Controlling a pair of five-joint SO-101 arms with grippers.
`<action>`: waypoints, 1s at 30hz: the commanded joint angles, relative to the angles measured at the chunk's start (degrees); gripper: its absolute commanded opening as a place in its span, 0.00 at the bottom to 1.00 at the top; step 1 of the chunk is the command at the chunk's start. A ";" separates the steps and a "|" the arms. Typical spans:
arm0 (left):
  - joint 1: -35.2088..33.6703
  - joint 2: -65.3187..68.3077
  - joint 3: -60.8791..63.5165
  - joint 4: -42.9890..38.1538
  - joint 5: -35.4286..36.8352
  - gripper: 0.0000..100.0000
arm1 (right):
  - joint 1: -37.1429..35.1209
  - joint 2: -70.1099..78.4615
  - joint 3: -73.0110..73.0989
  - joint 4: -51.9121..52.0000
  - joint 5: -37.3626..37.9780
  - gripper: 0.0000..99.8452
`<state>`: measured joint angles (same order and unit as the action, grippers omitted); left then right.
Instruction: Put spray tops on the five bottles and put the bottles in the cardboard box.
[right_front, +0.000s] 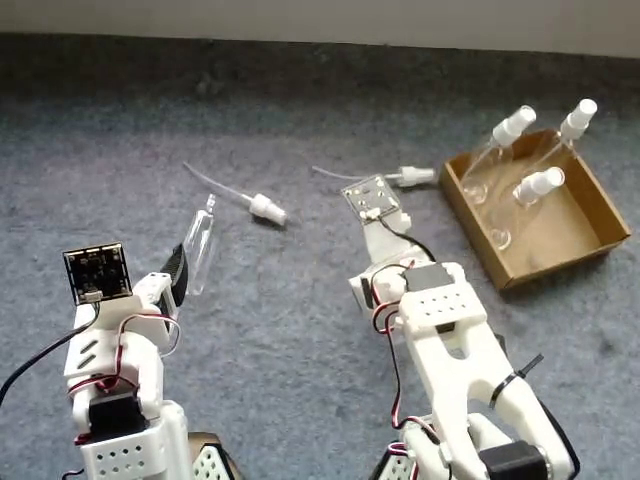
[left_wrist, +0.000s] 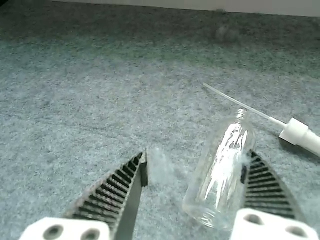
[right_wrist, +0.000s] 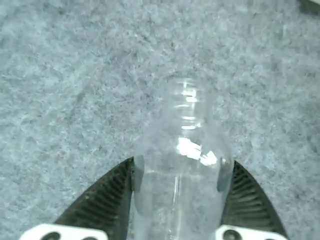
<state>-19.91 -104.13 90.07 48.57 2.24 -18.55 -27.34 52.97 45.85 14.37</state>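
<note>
A: Grey carpeted tabletop; cardboard box holds three capped bottles.
B: End effectors?
A: Left end effector apart around a bare bottle, well apart from the box. Right end effector clamped on another bottle.

bottle: clr glossy plastic | box: matt cardbd | carpet: rough pile

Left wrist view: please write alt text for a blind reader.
A clear uncapped bottle rests on grey carpet inside the open left gripper, against one finger. A white spray top with its thin tube lies beyond it.
</note>
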 joint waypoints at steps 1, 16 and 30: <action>1.45 0.04 -0.13 -0.88 -0.53 0.27 | -0.75 5.85 -8.92 1.36 0.26 0.19; 1.45 0.04 0.84 -1.14 -0.62 0.27 | -0.57 27.12 -21.58 4.53 4.57 0.30; 1.45 0.04 0.84 -1.14 -0.62 0.27 | -0.48 27.03 -21.49 4.70 4.57 0.34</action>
<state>-19.82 -104.13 91.38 48.57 2.24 -18.73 0.35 34.42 49.89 18.42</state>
